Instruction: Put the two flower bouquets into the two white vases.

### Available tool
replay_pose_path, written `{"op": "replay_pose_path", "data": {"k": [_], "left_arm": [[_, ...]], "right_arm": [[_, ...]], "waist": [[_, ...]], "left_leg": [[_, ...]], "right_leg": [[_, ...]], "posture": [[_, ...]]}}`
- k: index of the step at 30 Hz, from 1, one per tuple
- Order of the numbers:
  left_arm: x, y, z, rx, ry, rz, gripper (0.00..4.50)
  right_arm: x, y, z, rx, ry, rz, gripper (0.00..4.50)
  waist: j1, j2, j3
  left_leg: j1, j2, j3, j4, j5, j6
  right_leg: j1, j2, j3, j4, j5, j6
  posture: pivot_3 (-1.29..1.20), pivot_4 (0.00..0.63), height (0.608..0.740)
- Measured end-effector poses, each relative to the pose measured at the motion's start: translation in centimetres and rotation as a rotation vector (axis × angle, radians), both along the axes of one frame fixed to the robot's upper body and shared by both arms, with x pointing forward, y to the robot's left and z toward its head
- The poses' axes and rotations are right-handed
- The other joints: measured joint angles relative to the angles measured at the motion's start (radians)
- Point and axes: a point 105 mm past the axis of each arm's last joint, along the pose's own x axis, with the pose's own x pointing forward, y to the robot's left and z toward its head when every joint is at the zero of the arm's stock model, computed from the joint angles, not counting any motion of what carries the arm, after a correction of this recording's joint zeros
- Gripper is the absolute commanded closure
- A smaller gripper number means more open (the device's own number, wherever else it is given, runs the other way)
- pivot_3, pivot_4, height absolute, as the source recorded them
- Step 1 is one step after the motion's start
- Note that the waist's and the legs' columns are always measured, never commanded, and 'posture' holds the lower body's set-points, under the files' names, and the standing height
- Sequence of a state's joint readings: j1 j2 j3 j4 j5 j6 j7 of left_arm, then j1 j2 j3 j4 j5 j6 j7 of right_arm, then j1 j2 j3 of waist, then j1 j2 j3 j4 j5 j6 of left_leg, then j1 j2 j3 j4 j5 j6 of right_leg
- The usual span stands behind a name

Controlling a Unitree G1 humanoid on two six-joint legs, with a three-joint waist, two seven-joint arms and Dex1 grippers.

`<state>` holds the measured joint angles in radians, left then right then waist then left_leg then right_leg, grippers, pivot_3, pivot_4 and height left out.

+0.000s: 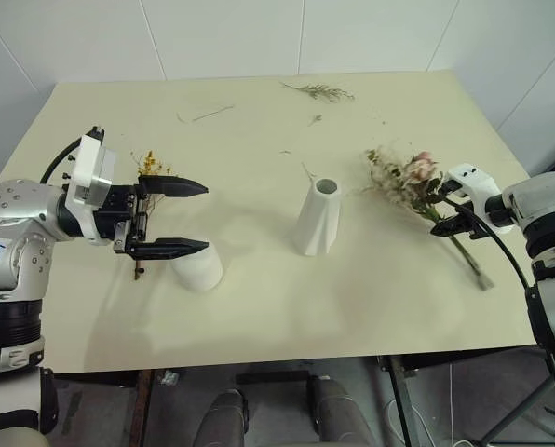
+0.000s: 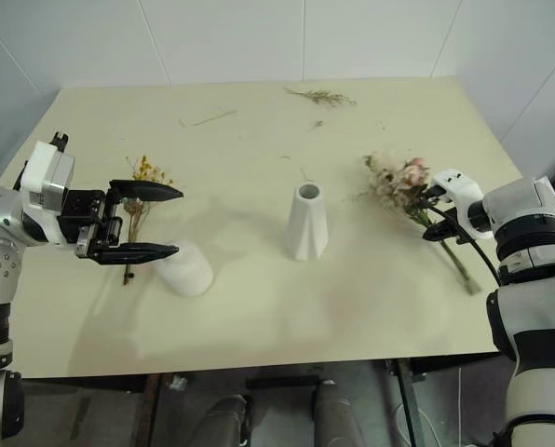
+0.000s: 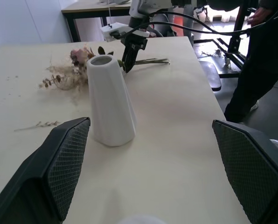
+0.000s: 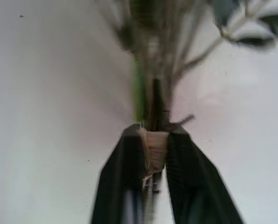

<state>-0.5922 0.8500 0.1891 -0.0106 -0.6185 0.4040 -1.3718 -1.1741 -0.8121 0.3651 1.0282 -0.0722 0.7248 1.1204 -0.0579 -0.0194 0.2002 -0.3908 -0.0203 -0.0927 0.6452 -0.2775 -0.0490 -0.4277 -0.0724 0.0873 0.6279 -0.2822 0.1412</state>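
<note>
Fingers [image 4: 129, 172] of the right gripper [image 1: 442, 226] pinched tight on the bound stems of the rose bouquet [image 1: 410, 179], which lies flat on the counter [image 1: 259, 307] well to the right of the tall faceted vase [image 1: 318, 217]. The right wrist view gives the grip close up: both black fingers clamp a pale wrap around the stems. The left wrist view catches the same grip from across the counter, past the tall vase, with a person's dark trouser leg [image 3: 258, 65] standing off the counter's edge. Left gripper [image 1: 170, 216] hangs level with fingers spread wide, gripping nothing, well to the left of the tall vase.

Tall vase upright, its mouth open and nothing in it. Squat white vase [image 1: 197, 267] sits to the left of the tall one, just under the lower left finger; its hole cannot be read. Small yellow bouquet [image 2: 140, 191] lies flat on the counter, farther left still, behind the left fingers. A loose dried sprig [image 1: 319, 90] lies beyond the tall vase, near the far edge.
</note>
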Motion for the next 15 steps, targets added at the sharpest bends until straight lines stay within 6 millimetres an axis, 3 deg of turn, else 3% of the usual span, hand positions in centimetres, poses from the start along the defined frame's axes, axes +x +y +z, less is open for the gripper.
{"op": "replay_pose_path", "data": {"k": [4, 6, 9, 12, 15], "left_arm": [[0.4, 0.1, -0.1, -0.019, 0.012, 0.008, 0.0], [0.5, 0.0, -0.2, -0.028, 0.011, 0.009, 0.0], [0.6, 0.0, -0.3, -0.036, 0.008, 0.015, 0.0], [0.6, 0.1, -0.6, -0.042, 0.019, 0.021, 0.0], [0.8, 0.2, -0.7, -0.054, 0.027, 0.026, 0.0]], "right_arm": [[0.2, 1.0, 1.1, 0.13, -0.061, 0.019, 4.32], [0.6, 1.7, 2.9, 0.198, -0.155, 0.048, 4.32], [1.2, 2.9, 7.1, 0.297, -0.404, 0.122, 4.32], [0.5, 5.1, 12.4, 0.407, -0.69, 0.217, 4.32], [-0.4, 7.4, 15.2, 0.508, -0.863, 0.256, 4.32]], "waist": [[-0.002, 0.0, 0.0], [-0.001, 0.001, 0.001], [0.001, 0.001, 0.001], [0.0, 0.001, 0.001], [0.002, 0.001, 0.001]], "left_leg": [[0.0, 0.0, 0.0, 0.0, 0.0, 0.0], [0.0, 0.0, 0.0, 0.0, 0.0, 0.0], [0.0, 0.0, 0.0, 0.0, 0.0, 0.0], [0.0, 0.001, -0.001, -0.001, 0.0, 0.0], [0.0, 0.001, -0.001, 0.0, 0.0, 0.0]], "right_leg": [[0.0, 0.0, 0.0, 0.0, 0.0, 0.0], [0.0, 0.0, 0.0, 0.0, 0.0, 0.0], [0.0, 0.0, 0.0, 0.0, 0.0, 0.0], [0.0, 0.0, 0.0, 0.0, 0.0, 0.0], [0.0, 0.0, 0.0, 0.001, 0.0, 0.0]], "posture": [[0.0, 0.15, 0.74], [0.0, 0.15, 0.74], [0.0, 0.15, 0.74], [0.0, 0.15, 0.74], [0.0, 0.15, 0.74]]}}
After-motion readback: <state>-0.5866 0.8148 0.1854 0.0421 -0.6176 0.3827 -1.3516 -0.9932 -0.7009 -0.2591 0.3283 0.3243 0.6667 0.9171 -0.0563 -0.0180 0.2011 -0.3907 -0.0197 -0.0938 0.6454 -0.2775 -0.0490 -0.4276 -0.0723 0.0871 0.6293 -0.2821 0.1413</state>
